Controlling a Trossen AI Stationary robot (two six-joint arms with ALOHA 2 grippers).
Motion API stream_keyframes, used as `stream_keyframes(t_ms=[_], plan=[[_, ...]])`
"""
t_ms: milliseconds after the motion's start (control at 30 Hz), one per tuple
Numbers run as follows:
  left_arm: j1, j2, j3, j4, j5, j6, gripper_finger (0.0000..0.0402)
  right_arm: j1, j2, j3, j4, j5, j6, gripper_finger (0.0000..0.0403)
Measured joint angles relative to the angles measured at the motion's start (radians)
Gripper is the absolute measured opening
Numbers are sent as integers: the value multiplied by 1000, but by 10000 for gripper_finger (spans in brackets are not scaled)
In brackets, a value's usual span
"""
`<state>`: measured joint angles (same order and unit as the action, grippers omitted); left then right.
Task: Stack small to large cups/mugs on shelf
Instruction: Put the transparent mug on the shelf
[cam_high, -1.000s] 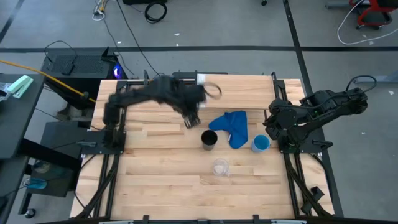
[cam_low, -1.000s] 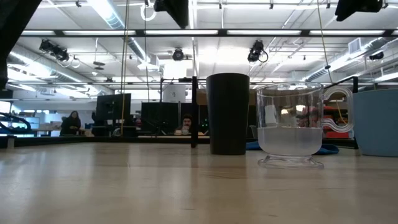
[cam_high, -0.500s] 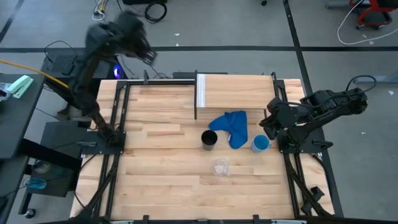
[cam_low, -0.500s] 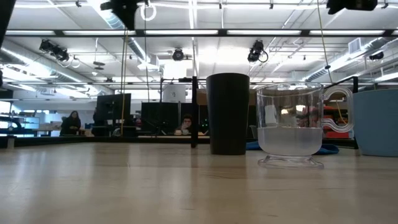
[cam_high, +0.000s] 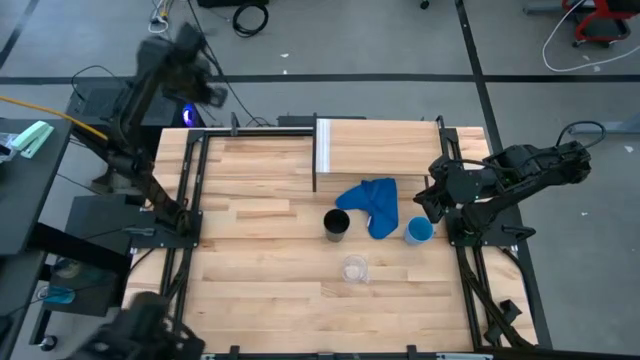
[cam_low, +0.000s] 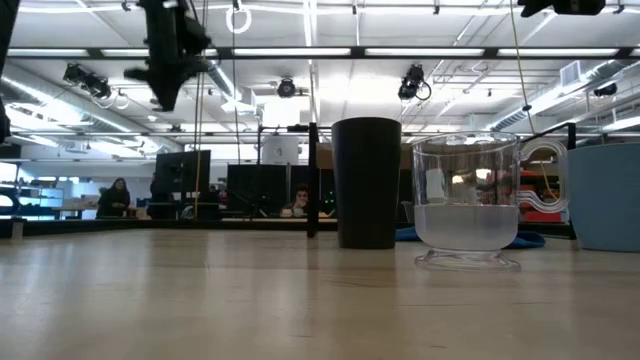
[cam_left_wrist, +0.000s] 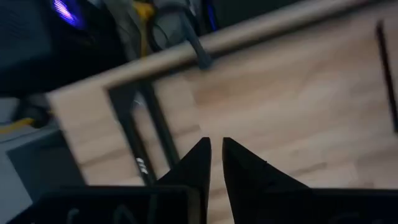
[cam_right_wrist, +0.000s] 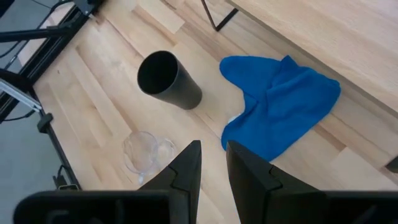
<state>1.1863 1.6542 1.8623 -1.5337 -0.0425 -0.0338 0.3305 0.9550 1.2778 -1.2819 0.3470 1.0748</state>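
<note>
1. Right gripper (cam_right_wrist: 212, 163) hovers beside the blue cup (cam_high: 419, 231), fingers nearly together and empty; left gripper (cam_left_wrist: 214, 163), also pinched and empty, is off past the table's far left corner.
2. Black tumbler (cam_high: 337, 224) and clear glass (cam_high: 355, 268) stand on the table; the shelf (cam_high: 385, 147) is bare.
3. Risk: closed fingers descending would topple the cup or snag the blue cloth (cam_high: 374, 205).

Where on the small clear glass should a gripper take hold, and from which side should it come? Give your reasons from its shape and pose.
Probably at the rim, from straight above. The clear glass stands upright and apart from the black tumbler, with its open mouth facing up. Its walls look straight apart from a handle on one side, so one finger inside and one outside the wall, or both across the mouth, should suit. The right gripper is the nearer one, beside the blue cup.
</note>
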Motion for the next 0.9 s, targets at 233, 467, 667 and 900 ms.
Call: stream_keyframes(t_ms=[233,467,667,900], plan=[[-136,-195,-525,288,133,-38,39,0,0,0,0,18,0,84],[-430,-498,-934,445,154,-299,45,0,8,0,0,18,6,84],[-745,-717,-1153,569,152,-654,39,0,56,0,49,-15,-14,84],[-985,-779,-1217,707,57,-858,36,0,188,0,151,-103,-66,84]])
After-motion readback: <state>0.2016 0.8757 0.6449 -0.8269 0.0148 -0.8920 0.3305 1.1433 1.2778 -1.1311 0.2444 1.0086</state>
